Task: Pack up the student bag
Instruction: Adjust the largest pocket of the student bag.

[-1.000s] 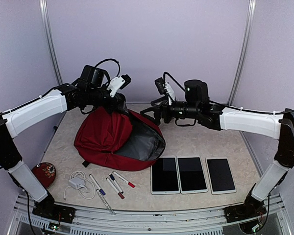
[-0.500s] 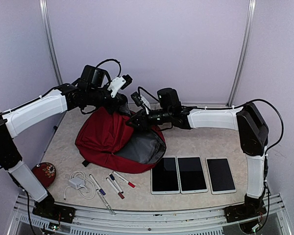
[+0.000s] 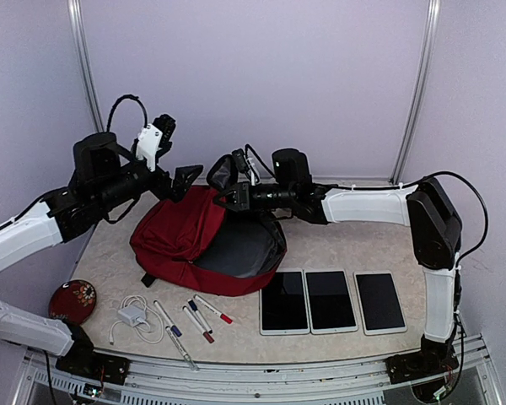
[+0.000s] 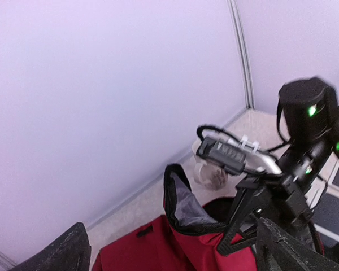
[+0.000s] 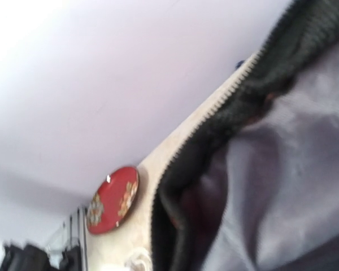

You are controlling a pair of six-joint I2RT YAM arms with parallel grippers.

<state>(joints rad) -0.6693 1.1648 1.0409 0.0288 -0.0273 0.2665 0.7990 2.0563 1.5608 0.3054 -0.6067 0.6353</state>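
The student bag (image 3: 179, 236) is dark red and lies left of the table's centre, its mouth facing right and showing grey lining (image 3: 240, 249). My right gripper (image 3: 228, 197) is shut on the black zipper rim at the bag's top and holds a flap of it raised. The left wrist view shows that raised flap (image 4: 186, 203) with the right gripper (image 4: 246, 226) clamped on the rim. My left gripper (image 3: 182, 179) hangs open just left of the flap, above the bag and apart from it, with both fingers (image 4: 65, 254) wide. The right part of the right wrist view is filled by zipper rim and lining (image 5: 294, 169).
Three dark tablets (image 3: 284, 301) (image 3: 331, 300) (image 3: 379, 301) lie side by side at the front right. Several markers (image 3: 198, 319) and a white charger with cable (image 3: 133, 316) lie in front of the bag. A round red case (image 3: 74, 299) sits front left. A clear jar (image 4: 209, 172) stands behind the bag.
My left gripper opened, let go of the bag's top and drew back to the left. My right gripper reached in, shut on the zipper rim and took over holding up the flap.
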